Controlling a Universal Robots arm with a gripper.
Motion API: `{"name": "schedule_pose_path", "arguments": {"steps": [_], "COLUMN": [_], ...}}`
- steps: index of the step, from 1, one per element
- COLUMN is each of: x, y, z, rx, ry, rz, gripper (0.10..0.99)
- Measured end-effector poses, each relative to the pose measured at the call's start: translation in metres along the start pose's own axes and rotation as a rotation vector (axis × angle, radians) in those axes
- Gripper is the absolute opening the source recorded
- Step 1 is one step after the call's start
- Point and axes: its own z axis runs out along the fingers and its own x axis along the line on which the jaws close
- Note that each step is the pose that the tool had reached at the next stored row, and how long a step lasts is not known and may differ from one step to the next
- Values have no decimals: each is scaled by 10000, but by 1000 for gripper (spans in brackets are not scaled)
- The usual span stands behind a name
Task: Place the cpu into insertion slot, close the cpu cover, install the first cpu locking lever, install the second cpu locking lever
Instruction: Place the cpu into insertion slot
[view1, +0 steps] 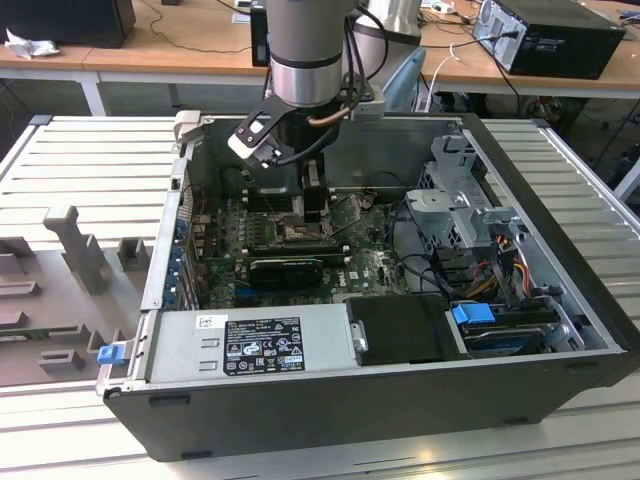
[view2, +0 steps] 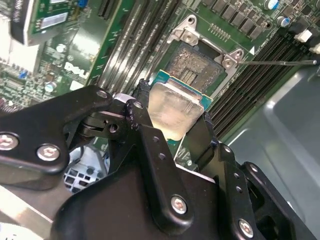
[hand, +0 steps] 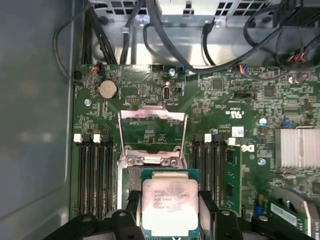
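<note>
Wooden desks (view1: 150, 52) stand behind the ribbed grey metal worktable (view1: 95, 150).

arm (view1: 305, 50): upright, reaching straight down | pincer (view2: 175, 111): pointing down | fingers (view2: 145, 130): clamped on cpu (hand: 167, 200) sides

Matt silvery metal-faced cpu (hand: 169, 202), green-edged

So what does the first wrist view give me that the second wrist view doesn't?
First wrist view adds: the cpu cover standing open, a coin battery and black cables. Second wrist view adds: the insertion slot with its contact field empty, and a thin lever rod. Both: the cpu clamped in the jaws, flanked by memory slots.
</note>
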Motion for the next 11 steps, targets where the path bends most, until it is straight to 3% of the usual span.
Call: {"name": "schedule_pose_path", "arguments": {"steps": [11], "x": [130], "y": [-65], "z": [269], "rx": [-1], "ry": [1], "rz": [0], "gripper": [541]}}
